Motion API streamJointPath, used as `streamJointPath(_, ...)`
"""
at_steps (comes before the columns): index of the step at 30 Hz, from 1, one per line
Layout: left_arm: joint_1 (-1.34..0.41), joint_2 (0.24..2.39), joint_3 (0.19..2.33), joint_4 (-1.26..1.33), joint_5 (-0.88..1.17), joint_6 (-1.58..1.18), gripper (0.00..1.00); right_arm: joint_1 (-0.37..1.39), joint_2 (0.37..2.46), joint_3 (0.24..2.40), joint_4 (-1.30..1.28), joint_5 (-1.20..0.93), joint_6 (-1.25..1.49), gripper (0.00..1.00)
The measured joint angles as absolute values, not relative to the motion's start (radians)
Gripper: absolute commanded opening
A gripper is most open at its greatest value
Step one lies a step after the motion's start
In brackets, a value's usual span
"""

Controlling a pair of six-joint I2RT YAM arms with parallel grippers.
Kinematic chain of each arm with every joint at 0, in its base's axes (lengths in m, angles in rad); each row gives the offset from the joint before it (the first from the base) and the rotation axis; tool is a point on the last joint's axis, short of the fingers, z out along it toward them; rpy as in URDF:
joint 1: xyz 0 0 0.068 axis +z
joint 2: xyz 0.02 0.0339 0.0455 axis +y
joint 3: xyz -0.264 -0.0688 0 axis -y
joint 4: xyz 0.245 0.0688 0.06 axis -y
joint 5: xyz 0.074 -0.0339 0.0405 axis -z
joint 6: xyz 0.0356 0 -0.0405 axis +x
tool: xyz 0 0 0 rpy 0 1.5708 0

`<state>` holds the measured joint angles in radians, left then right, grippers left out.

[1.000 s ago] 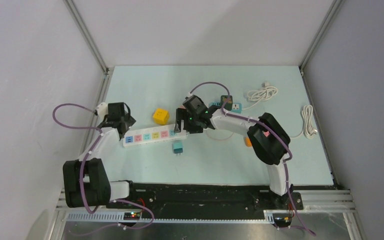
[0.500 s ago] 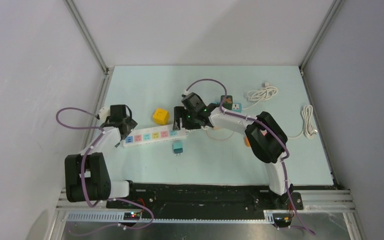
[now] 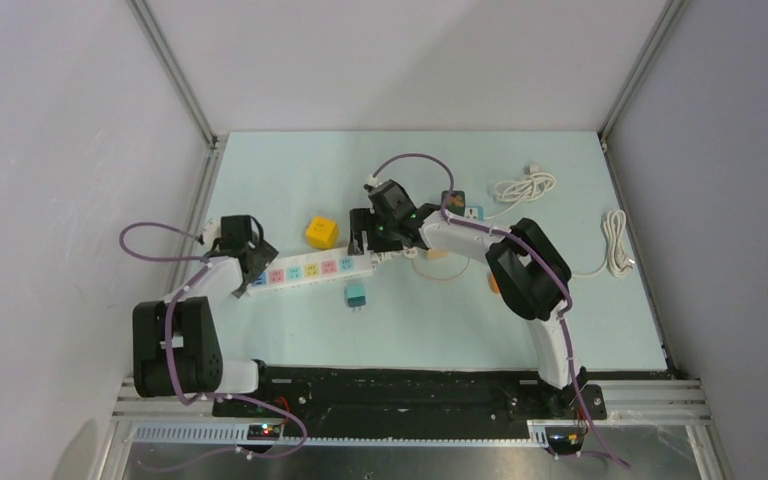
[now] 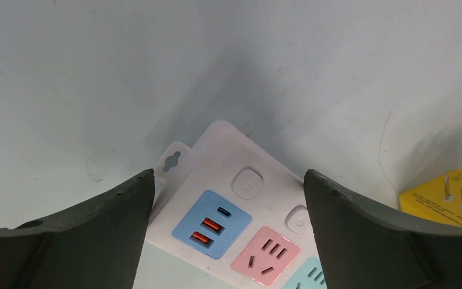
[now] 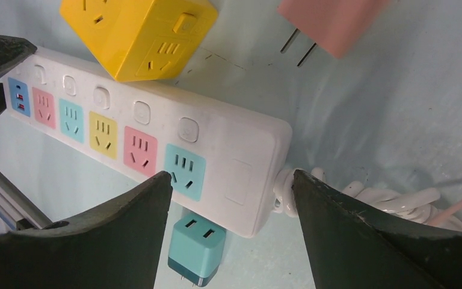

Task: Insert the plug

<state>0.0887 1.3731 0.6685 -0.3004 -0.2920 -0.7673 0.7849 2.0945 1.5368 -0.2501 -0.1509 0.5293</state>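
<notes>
A white power strip [image 3: 310,270] with coloured sockets lies across the table's middle. A teal plug [image 3: 356,295] lies loose on the table just in front of its right end, prongs pointing away from the strip [image 5: 228,162]; the same teal plug [image 5: 195,250] shows in the right wrist view. My left gripper [image 3: 245,262] hovers open over the strip's left end, and the blue USB panel [image 4: 212,224] sits between its fingers [image 4: 66,241]. My right gripper [image 5: 231,177] is open astride the cable end, holding nothing.
A yellow socket cube [image 3: 322,232] sits just behind the strip. A pink plug [image 5: 331,21] lies beyond the right gripper. The strip's white cable [image 5: 361,198] bunches at its right end. A dark socket block [image 3: 452,206] and white cable coils [image 3: 523,187] lie at the back right.
My left gripper slid nearer over the strip's left end. My right gripper shifted slightly back, its jaws a little narrower. The plug and strip stayed put.
</notes>
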Motion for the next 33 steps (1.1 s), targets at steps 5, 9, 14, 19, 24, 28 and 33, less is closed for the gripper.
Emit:
streamJointPath(5,0.099,1.323,0.607,-0.235,-0.239,-0.765,0.84,0.786,2.063,1.477,-0.221,-0.144,0.518,0.76)
streamJointPath(9,0.099,1.289,0.564,-0.182,-0.179,-0.756,0.78,0.78,2.033,1.418,-0.213,-0.135,0.519,0.74)
streamJointPath(14,0.086,1.266,0.515,-0.094,-0.127,-0.751,0.73,0.777,1.989,1.338,-0.183,-0.1,0.542,0.74)
streamJointPath(19,0.016,1.26,0.486,-0.025,-0.083,-0.76,0.72,0.773,1.911,1.247,-0.213,-0.027,0.573,0.74)
streamJointPath(24,-0.062,1.26,0.48,-0.006,-0.025,-0.781,0.71,0.765,1.837,1.172,-0.287,0.042,0.612,0.74)
streamJointPath(28,-0.091,1.26,0.479,-0.004,0.014,-0.797,0.71,0.761,1.794,1.128,-0.321,0.066,0.645,0.74)
streamJointPath(33,-0.126,1.239,0.473,-0.029,0.057,-0.813,0.77,0.74,1.742,1.092,-0.38,0.064,0.663,0.74)
